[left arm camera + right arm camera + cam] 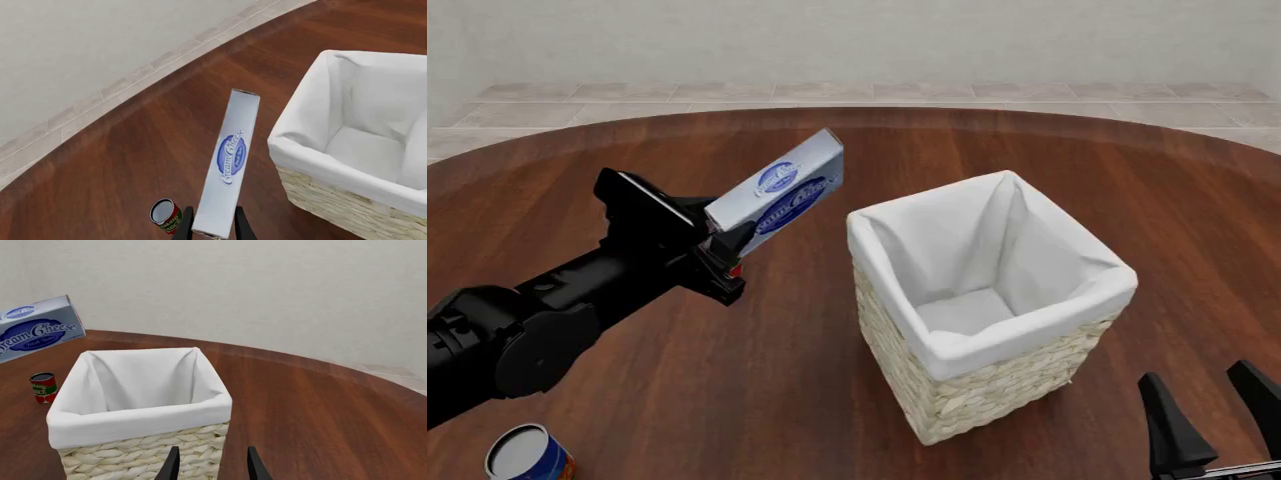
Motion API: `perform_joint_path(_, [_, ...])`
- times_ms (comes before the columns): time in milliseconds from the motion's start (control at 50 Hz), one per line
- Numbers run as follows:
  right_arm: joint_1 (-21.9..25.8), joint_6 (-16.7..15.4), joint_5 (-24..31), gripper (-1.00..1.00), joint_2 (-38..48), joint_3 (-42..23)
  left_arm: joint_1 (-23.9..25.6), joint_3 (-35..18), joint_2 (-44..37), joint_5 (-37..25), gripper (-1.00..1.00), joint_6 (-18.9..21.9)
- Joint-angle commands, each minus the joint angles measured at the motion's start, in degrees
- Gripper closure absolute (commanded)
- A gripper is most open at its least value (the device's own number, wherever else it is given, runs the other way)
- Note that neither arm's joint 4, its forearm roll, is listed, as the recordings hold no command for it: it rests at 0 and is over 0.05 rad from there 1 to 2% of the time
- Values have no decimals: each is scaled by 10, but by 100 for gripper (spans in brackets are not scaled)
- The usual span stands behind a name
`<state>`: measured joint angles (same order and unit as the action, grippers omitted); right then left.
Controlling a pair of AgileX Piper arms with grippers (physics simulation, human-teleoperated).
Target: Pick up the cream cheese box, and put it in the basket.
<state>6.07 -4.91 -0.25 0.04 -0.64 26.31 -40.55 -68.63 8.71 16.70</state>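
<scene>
Dark wood table [761, 400] with a pale wall behind it, pretty bare setup. So the left gripper [723, 252] is clamped on one end of the cream cheese box [777, 192], holding it up in the air with the free end tilted up and away from the arm. Box sits off to the left of the basket [994, 375], above rim height by the look of the right wrist view, but not over the opening yet.

The right gripper [1208, 415] is parked near the front right edge with its fingers apart, holding nothing.

For the carry, I'd say slide the box sideways until it's properly over the white lining [961, 310], not just over the near rim, then tip the free end down so it goes in lengthwise. It's a long thin carton, so dropping it flat across the opening could leave it bridging the rim. Let go only once most of it is inside.

Little red can [165, 216] is on the table below, and a blue can [527, 455] near the front left, both well clear of the path.
</scene>
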Motion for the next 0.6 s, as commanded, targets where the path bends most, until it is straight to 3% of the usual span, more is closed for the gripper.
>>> perform_joint_path(20, [0,1,0,-100,0,1,11,-16,-5,5,100,11])
perform_joint_path(600, [1,3,-1,-100,0,0,50,-59,-24,8,100,15])
